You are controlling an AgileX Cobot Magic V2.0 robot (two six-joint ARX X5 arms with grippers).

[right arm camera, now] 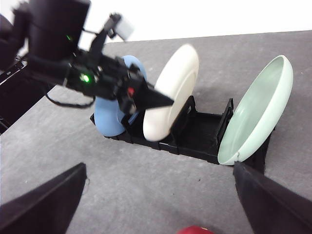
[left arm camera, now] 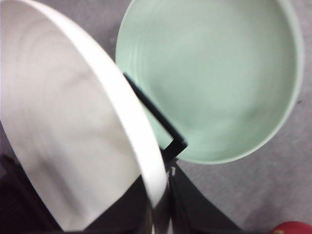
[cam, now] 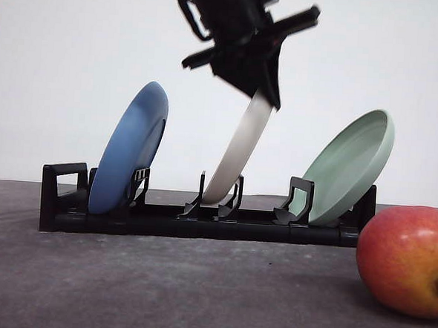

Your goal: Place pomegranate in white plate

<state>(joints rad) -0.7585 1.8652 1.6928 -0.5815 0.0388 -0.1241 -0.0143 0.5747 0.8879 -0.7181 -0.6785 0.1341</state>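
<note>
The matte white plate [cam: 240, 156] stands tilted in the middle slot of a black slotted rack [cam: 200, 224], between a blue plate [cam: 129, 149] and a smooth pale green plate [cam: 349, 166] (both leaning the same way). The left gripper [cam: 266, 91] reaches down from above, its dark fingers closed on the white plate's top rim. The round, red-to-orange pomegranate [cam: 408, 259] rests on the grey, grainy desk [cam: 159, 294] near its right edge. The right wrist view shows the right gripper's fingers [right arm camera: 46, 204] spread wide, holding nothing.
</note>
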